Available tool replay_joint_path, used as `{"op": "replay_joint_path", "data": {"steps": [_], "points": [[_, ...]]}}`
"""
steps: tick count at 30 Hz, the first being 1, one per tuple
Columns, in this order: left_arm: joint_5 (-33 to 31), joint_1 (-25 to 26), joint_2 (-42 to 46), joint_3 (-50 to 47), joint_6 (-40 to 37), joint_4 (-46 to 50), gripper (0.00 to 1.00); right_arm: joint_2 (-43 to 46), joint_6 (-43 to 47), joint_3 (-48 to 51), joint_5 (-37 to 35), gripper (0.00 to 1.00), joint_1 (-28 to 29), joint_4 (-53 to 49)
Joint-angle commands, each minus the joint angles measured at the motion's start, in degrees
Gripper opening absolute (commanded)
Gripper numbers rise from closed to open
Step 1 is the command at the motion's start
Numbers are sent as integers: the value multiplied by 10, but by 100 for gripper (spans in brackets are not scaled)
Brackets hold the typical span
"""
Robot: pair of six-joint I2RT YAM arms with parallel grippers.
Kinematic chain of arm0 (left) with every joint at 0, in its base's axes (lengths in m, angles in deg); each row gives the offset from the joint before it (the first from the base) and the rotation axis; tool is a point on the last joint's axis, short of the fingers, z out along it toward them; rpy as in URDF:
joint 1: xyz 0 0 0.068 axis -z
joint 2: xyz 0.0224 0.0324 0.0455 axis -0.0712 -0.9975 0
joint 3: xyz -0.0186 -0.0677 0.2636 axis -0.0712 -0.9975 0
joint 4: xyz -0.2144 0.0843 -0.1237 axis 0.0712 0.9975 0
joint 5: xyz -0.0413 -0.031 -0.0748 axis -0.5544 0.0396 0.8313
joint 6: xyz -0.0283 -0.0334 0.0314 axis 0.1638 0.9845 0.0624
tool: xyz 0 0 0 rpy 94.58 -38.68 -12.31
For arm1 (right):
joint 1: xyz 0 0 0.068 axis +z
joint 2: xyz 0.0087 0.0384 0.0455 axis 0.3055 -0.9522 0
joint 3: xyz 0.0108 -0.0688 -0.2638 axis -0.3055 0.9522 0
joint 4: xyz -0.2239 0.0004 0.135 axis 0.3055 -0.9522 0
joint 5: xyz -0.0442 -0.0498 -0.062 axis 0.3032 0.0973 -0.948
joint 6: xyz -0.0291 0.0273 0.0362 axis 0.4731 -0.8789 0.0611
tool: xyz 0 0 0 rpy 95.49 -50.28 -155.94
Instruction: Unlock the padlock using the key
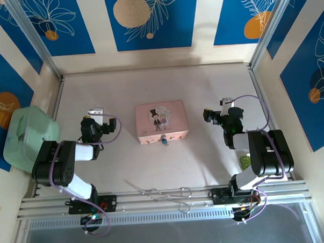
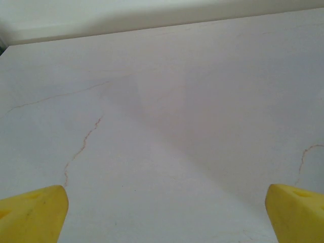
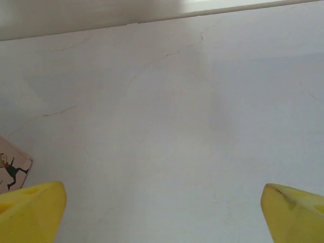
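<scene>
Right of left claw [image 1: 96, 111] (apart): padlock [image 1: 164, 141]

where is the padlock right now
In the top external view, the padlock sits at the middle of the pink tin box's near edge, roughly at the centre of the table.

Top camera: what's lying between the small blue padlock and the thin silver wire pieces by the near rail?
Nothing. In the top view, the pale table between the small blue padlock and the thin silver wire pieces is bare.
</scene>
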Motion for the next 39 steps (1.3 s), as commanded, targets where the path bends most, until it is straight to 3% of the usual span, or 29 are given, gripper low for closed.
{"op": "replay_joint_path", "data": {"steps": [1,27,29,30,31,34,35,37,39], "points": [[14,-3,-3,-2,-8,-13,100,1,13,-2,7,99,2,9],[11,0,-2,-1,-7,-10,99,0,13,-2,8,99,2,8],[3,1,1,-2,-8,-13,99,24,3,-5,-44,99,12,3],[-22,3,21,6,-4,17,99,81,-9,-36,-127,99,37,-125],[-49,6,58,33,4,103,100,140,-48,-91,-167,99,49,-279],[-201,18,133,155,38,327,99,236,-260,-236,-165,99,51,-614],[-230,19,156,185,74,383,99,251,-312,-254,-163,99,51,-663],[-211,19,206,253,162,518,99,275,-475,-239,-208,99,52,-729],[-160,34,243,289,234,604,99,304,-494,-199,-83,94,14,-695]]}}
